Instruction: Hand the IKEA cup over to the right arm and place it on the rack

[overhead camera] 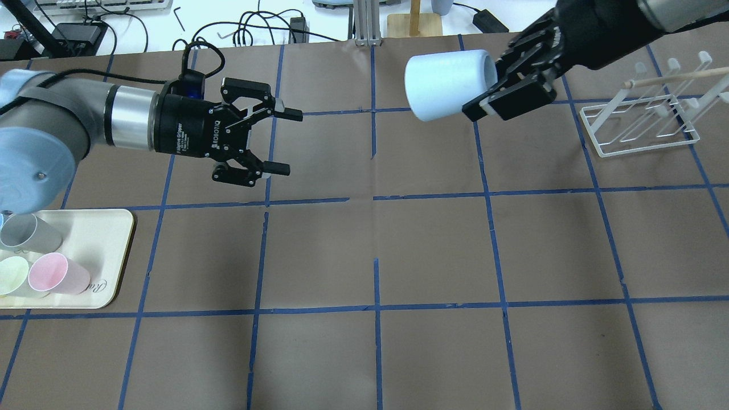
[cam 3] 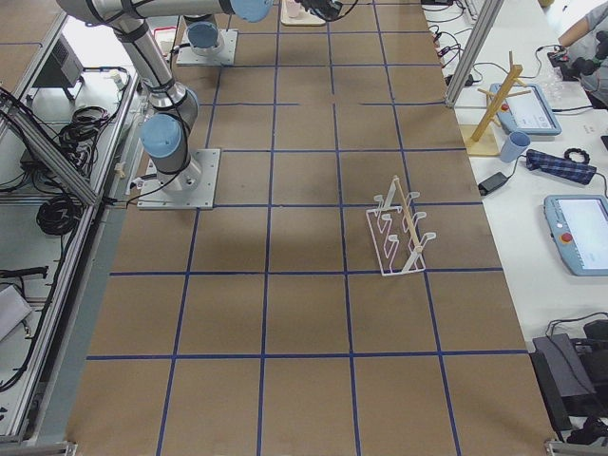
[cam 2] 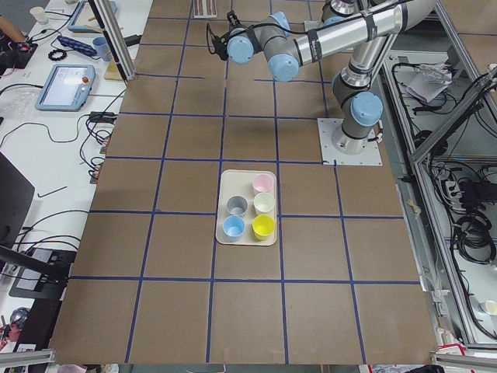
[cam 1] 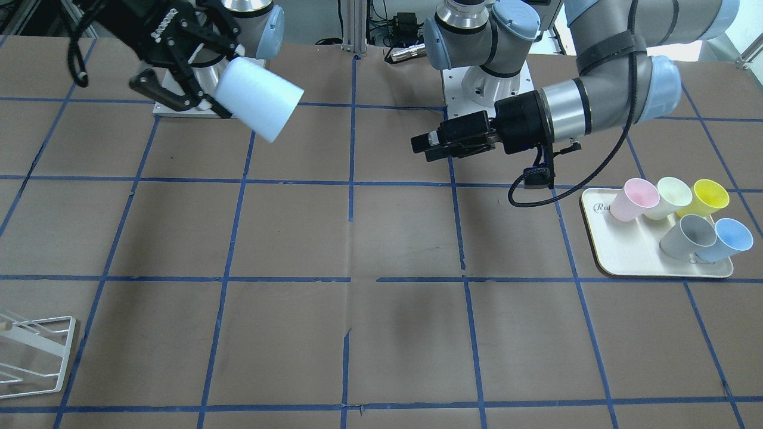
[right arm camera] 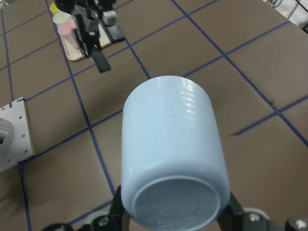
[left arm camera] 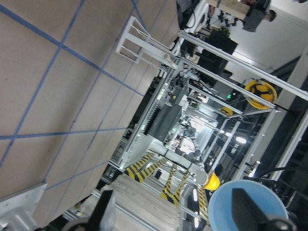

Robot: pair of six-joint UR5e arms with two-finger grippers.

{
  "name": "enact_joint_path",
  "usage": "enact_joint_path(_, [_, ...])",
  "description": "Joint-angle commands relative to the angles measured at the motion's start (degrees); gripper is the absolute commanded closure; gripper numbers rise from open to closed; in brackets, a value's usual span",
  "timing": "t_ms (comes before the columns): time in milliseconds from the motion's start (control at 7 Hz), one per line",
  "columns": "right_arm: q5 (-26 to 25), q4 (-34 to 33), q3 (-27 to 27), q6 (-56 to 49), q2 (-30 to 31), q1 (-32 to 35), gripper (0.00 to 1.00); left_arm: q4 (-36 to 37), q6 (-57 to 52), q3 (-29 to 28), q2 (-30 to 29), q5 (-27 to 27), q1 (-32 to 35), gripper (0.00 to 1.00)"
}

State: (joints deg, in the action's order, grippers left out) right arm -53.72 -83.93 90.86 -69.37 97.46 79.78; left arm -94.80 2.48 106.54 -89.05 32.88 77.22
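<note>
My right gripper point(overhead camera: 491, 84), black and multi-fingered, is shut on the pale blue IKEA cup point(overhead camera: 447, 85) and holds it on its side above the table. The cup point(right arm camera: 171, 154) has its base towards the right wrist and its open end point(left arm camera: 248, 208) facing my left gripper. The cup also shows in the front view point(cam 1: 259, 107). My left gripper point(overhead camera: 287, 141) is open and empty, apart from the cup, to its right. The white wire rack point(overhead camera: 643, 119) with a wooden peg stands right of the right gripper and also shows in the front view point(cam 1: 36, 357).
A cream tray point(cam 1: 632, 262) by the left arm holds a second pale blue cup point(cam 1: 730, 238), a grey cup point(cam 1: 685, 235), a pink cup point(cam 1: 635, 199), a yellow one and a pale green one. Brown paper with a blue tape grid covers the table.
</note>
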Motion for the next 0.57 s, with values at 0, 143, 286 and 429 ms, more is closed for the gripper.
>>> enact_joint_path(0, [-14.3, -0.88, -0.25, -2.85, -0.42, -7.07, 1.0, 1.89, 1.92, -5.36, 0.19, 20.47, 0.12, 0.0])
enact_joint_path(143, [-23.18, -1.24, -0.07, -5.22, -1.73, -8.05, 1.0, 1.72, 1.74, -6.86, 0.45, 29.69, 1.0, 0.0])
enact_joint_path(286, [-31.89, -1.76, -0.42, -7.77, -4.53, -8.41, 1.0, 1.54, 0.7, -8.7, 0.45, 37.7, 2.05, 0.0])
enact_joint_path(429, [-42.33, -5.25, -0.42, -9.36, -7.17, -8.59, 1.0, 1.72, -3.49, -10.46, 0.8, 46.66, 3.8, 0.0])
